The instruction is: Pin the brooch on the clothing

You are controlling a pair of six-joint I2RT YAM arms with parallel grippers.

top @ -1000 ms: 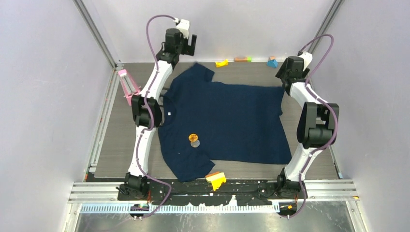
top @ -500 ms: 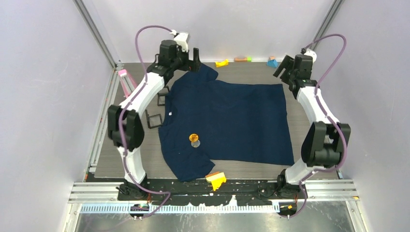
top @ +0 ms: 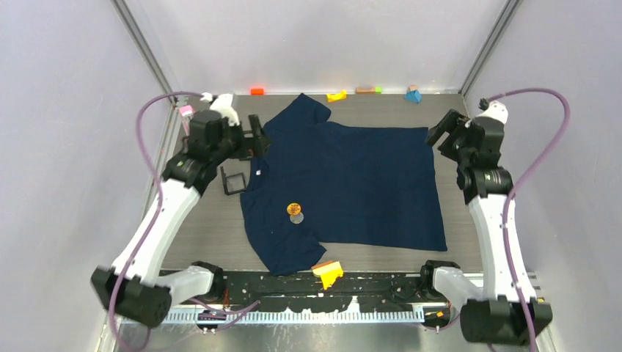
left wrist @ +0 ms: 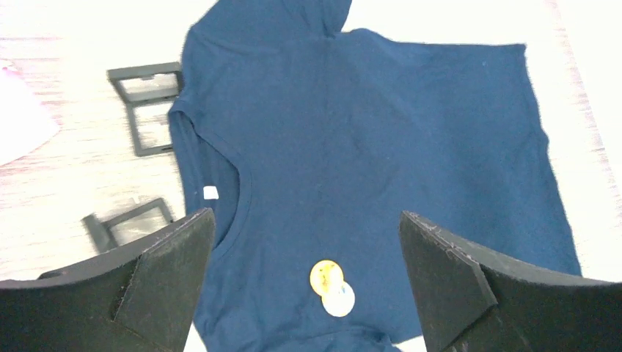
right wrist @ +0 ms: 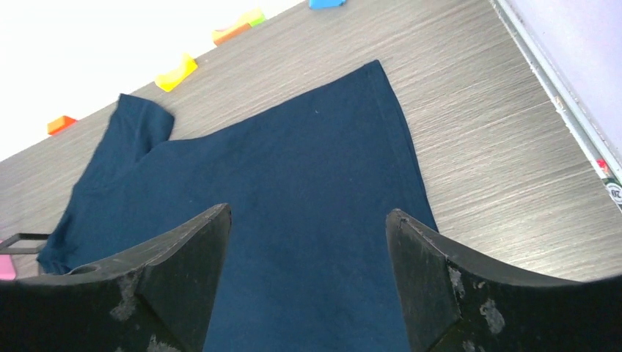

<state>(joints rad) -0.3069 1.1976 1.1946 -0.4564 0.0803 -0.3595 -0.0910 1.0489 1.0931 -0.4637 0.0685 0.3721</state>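
Note:
The clothing [top: 345, 176], a dark navy T-shirt, lies spread flat on the table, neck to the left with a small white label [left wrist: 210, 193]. The brooch [top: 295, 213] rests on its chest: an orange-gold disc overlapping a pale round disc [left wrist: 331, 287]. My left gripper [top: 258, 137] hovers above the collar side, open and empty; in its wrist view the brooch shows below and between the fingers of the left gripper [left wrist: 306, 214]. My right gripper [top: 444, 130] hangs open and empty over the shirt's far right corner, with the clothing [right wrist: 293, 191] and bare table showing beneath the right gripper [right wrist: 309, 211].
Two black square frames [top: 233, 180] lie left of the collar. A pink object [top: 186, 111] sits at the left edge. A yellow wedge [top: 328, 273] rests at the near edge. Along the back wall are red-orange [top: 257, 91], yellow [top: 337, 95] and blue [top: 413, 94] blocks.
Both arms have drawn back from the far edge and swung outward, and both grippers have opened wider. The shirt's right hem lies more spread out. The brooch has not moved.

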